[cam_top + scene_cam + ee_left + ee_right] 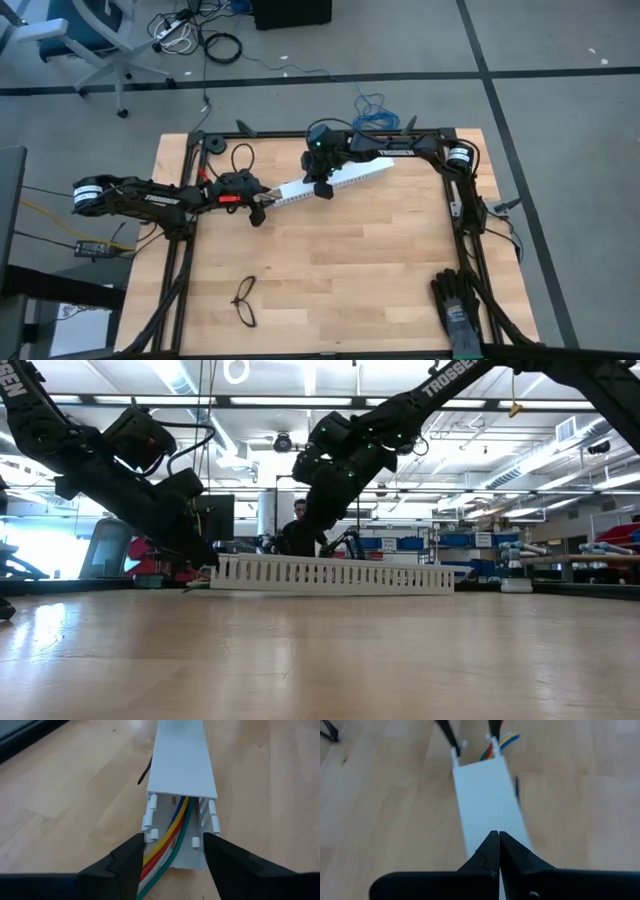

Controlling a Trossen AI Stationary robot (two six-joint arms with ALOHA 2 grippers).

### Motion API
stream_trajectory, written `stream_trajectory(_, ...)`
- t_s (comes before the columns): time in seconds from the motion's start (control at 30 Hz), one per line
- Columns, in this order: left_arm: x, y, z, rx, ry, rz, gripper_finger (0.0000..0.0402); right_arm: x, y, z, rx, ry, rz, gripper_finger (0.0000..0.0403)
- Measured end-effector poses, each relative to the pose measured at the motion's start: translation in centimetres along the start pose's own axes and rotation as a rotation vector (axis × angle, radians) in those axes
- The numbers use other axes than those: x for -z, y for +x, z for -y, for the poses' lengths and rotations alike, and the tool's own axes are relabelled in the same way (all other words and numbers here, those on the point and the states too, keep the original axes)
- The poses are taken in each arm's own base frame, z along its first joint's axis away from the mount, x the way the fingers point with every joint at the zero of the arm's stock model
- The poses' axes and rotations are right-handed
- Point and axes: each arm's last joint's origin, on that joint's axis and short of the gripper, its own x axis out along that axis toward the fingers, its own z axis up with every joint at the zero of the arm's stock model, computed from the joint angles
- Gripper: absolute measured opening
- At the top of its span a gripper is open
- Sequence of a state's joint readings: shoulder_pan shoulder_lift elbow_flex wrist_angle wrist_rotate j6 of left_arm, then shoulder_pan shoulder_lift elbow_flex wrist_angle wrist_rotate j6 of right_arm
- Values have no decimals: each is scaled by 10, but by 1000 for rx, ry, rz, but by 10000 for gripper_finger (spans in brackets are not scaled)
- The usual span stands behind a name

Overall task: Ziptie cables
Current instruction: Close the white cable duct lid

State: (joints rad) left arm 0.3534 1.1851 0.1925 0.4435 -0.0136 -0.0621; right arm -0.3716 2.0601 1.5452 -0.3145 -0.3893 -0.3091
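Dark fingers [131, 865] of the left end effector [258, 212] fill the foreground of the left wrist view, standing apart on either side of the open end of a white slotted cable duct [182, 780]. They sit just beside the duct's side walls; whether they press on them I cannot tell.

Inside that duct run the cables [167, 840], coloured wires in yellow, orange, blue, green and white, lying lengthwise in the channel and spilling out of its open end between the left fingers. From the right wrist view the same wires [499, 744] show at the far end of the duct, beyond its flat white lid.

From above, the duct [335, 180] lies slanted on the wooden table [340, 270], towards the back edge and about midway between the side edges. The left arm reaches in from the left edge to the duct's nearer end. The right end effector [322, 188] is over the middle of the duct, its fingers pressed together into a closed tip directly above the lid.

A thin dark strip [144, 774] lies on the table beside the duct, possibly the ziptie. Black glasses [245, 300] rest near the front edge, and a pair of black gloves [456, 300] lies at the front right corner.
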Motion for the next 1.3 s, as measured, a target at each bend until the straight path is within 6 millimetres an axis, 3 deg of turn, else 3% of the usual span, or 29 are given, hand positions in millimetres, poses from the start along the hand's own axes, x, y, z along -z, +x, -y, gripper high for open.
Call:
stream_trajectory(0.37, 0, 0, 0, 0, -55, -1, 284, 9, -30, 2, 34, 18, 17, 0)
stream_trajectory(0.7, 2, 0, 1, 43, -66, -27, 285, 27, -36, 4, 53, 63, 11, 0)
stream_trajectory(1.3, 6, 0, 2, 63, 56, -123, 285, 27, -35, 4, 59, 78, 35, 0)
